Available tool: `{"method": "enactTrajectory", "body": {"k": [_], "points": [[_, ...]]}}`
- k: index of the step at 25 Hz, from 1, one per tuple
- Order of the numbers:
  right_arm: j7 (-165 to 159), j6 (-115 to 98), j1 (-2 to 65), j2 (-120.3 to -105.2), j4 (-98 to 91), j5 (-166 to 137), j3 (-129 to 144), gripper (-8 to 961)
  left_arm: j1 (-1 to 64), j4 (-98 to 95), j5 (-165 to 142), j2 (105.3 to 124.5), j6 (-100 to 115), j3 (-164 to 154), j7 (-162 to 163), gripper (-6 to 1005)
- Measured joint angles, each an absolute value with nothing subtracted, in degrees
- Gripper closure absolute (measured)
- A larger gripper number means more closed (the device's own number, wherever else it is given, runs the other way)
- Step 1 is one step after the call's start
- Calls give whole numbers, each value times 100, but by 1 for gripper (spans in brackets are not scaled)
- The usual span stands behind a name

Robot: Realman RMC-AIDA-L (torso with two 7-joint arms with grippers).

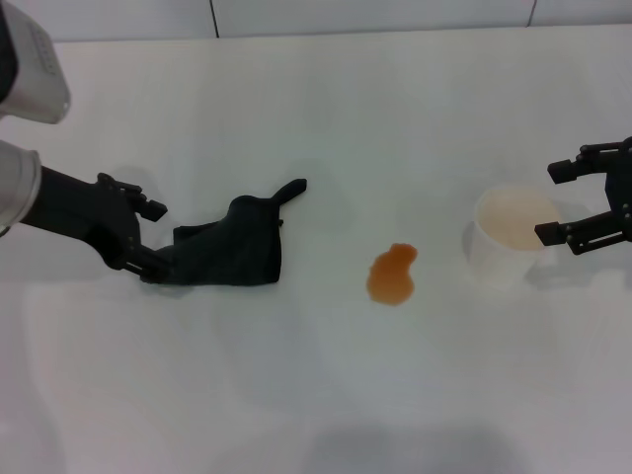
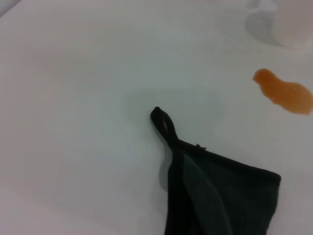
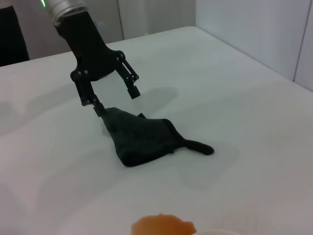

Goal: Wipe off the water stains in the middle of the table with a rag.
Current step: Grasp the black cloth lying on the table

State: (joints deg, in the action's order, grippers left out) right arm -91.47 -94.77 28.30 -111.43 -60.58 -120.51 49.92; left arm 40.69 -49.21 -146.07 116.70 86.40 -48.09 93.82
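The left gripper point(image 1: 150, 240) sits low over the table point(image 1: 326, 109) at the near edge of the rag point(image 1: 229, 249), its jaws spread wide. From the right wrist view one finger point(image 3: 97, 108) touches down right at the cloth's edge while the other hangs above the bare surface, so nothing is pinched yet. The rag is a dark, crumpled piece with a little loop sticking out on its far side.

To my eye the job here is to get a proper bite. The low finger wants to slide under or against a thick fold, not just the hem, before the jaws close, or the cloth will likely slip out once it is dragged.

The water stains point(image 1: 392, 275) lie as one orange-brown puddle in the middle of the table, apart from the rag, between it and a white cup point(image 1: 513, 235). I would pull the rag across flat, with plenty of cloth trailing under the gripper, so it covers the whole blob rather than smearing it.

The right gripper point(image 1: 594, 207) hangs open just beside the cup, idle. The sweep should stop short of that cup.
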Motion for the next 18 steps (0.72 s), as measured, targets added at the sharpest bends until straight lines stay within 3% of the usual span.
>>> {"method": "enactTrajectory", "body": {"k": [6, 12, 18], "points": [[-9137, -9449, 2835, -11144, -6063, -12051, 4992, 83, 4071, -4907, -14613, 11790, 8413, -4894, 9439, 124], [-9113, -9426, 2838, -11163, -6047, -12050, 4999, 83, 4105, -4823, -14617, 11846, 8034, -4988, 9481, 219], [-9108, -9417, 2839, -11196, -6057, -12049, 5042, 84, 4136, -4723, -14610, 11880, 7832, -5103, 9524, 398]]}}
